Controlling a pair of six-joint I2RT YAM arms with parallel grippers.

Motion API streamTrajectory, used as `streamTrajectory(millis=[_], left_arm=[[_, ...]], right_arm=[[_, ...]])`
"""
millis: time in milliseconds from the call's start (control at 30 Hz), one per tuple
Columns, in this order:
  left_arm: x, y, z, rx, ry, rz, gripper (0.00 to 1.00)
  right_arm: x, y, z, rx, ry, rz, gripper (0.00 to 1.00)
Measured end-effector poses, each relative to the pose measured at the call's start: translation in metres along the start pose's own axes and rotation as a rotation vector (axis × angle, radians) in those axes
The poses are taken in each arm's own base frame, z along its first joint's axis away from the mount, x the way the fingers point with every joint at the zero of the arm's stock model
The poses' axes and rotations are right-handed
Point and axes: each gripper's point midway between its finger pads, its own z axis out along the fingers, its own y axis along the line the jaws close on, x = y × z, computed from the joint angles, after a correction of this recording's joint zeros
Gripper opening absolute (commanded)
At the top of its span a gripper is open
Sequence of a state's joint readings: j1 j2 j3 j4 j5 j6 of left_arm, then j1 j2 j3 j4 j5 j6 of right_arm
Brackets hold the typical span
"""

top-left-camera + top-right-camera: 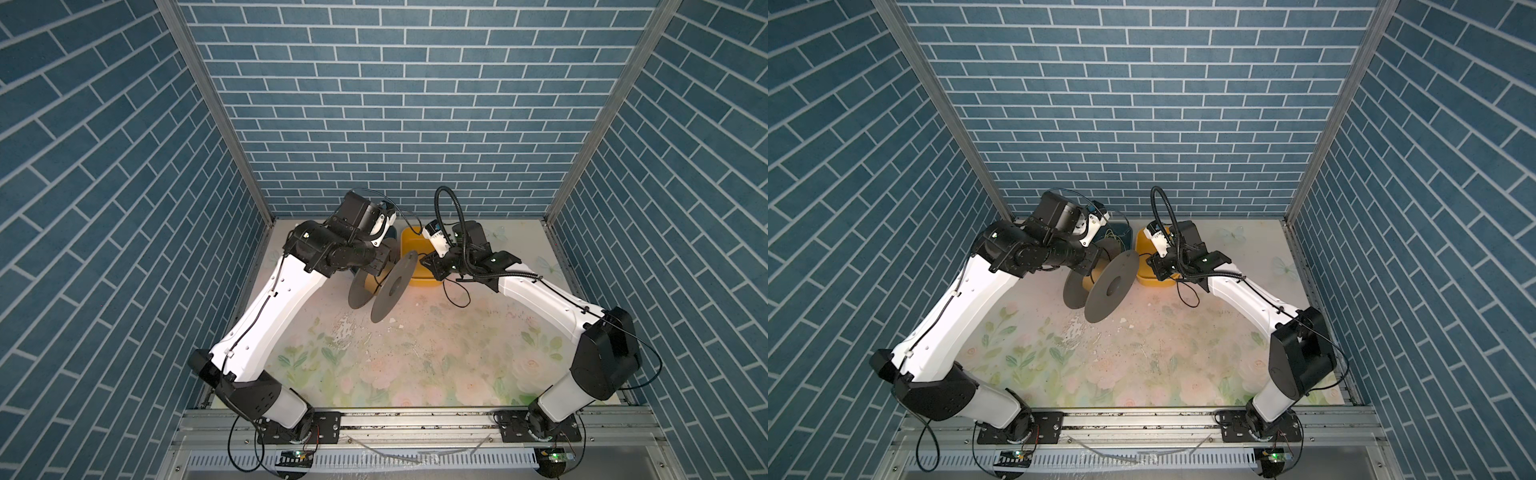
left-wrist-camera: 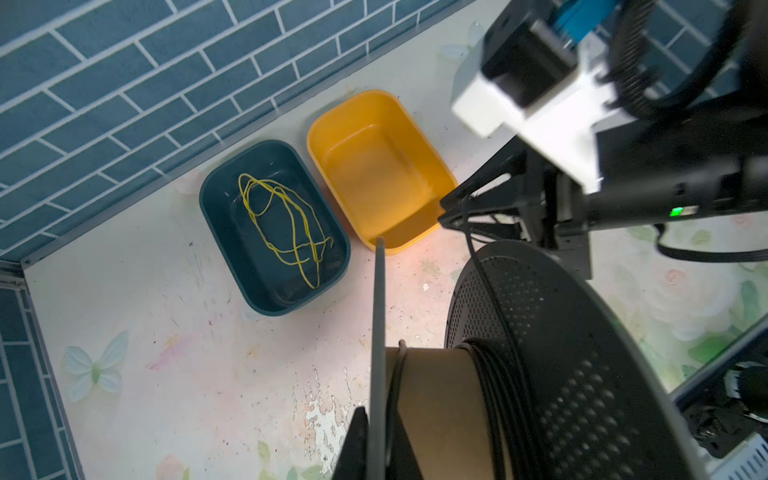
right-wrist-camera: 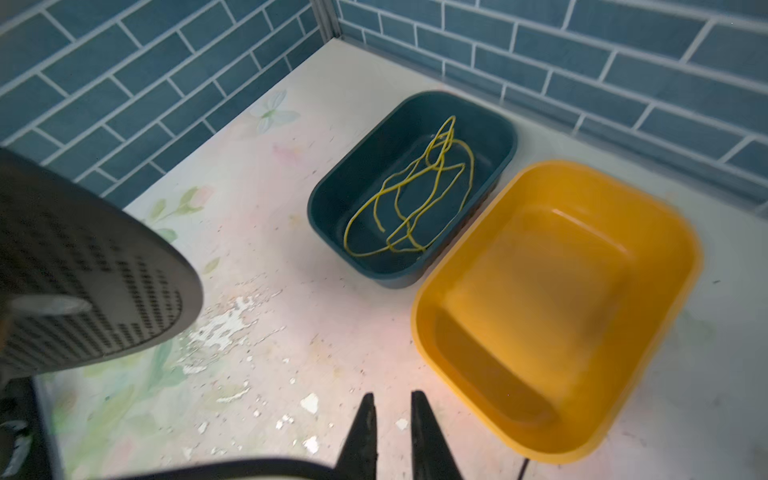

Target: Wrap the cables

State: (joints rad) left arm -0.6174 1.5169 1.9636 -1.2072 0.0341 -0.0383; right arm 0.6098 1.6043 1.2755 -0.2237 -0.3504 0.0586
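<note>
I see a dark teal bin (image 2: pixel 210 208) at the back of the worn floral tabletop (image 1: pixel 415 353). It holds a loose tangle of yellow-green wire (image 2: pixel 293 228). A yellow bin (image 2: pixel 374 174) stands just beside it. Blue brick-pattern walls (image 1: pixel 395 104) enclose three sides.

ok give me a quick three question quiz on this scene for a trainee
1. True or false: the yellow wire lies in the yellow bin.
2. Which gripper clamps the spool? A left, B right.
3. Fill in: the cable is wound round the spool's ___.

Key: 1 false, it lies in the teal bin. 2 A, the left gripper grips a flange. 3 core.
</note>
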Motion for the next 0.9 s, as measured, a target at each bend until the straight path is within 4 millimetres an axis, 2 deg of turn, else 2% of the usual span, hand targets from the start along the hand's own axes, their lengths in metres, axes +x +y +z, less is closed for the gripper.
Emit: streamTrajectory(millis=[67, 267, 367, 500, 700, 900], left_arm=[[-0.006, 0.0, -0.01, 0.029, -0.02, -0.012, 0.0], [-0.015, 0.003, -0.025, 0.086, -0.055, -0.05, 0.01], [-0.016, 0.002, -0.026, 0.111, -0.048, -0.072, 0.0], [-0.025, 0.002, -0.023, 0.15, -0.047, -0.105, 0.0], [-0.038, 0.0, -0.029, 0.181, -0.064, -0.124, 0.0], [-0.047, -0.003, -0.039, 0.203, -0.095, -0.124, 0.0]], right_arm=[[0.01, 0.002, 0.003, -0.047, 0.005, 0.033, 0.28], [0.033, 0.006, -0.003, -0.117, 0.008, 0.102, 0.59], [0.035, 0.009, -0.015, -0.115, -0.016, 0.099, 0.71], [0.03, 0.013, -0.035, -0.105, -0.06, 0.075, 0.79], [0.028, 0.0, -0.053, -0.071, -0.105, 0.079, 0.8], [0.045, -0.014, -0.053, -0.063, -0.098, 0.11, 0.73]])
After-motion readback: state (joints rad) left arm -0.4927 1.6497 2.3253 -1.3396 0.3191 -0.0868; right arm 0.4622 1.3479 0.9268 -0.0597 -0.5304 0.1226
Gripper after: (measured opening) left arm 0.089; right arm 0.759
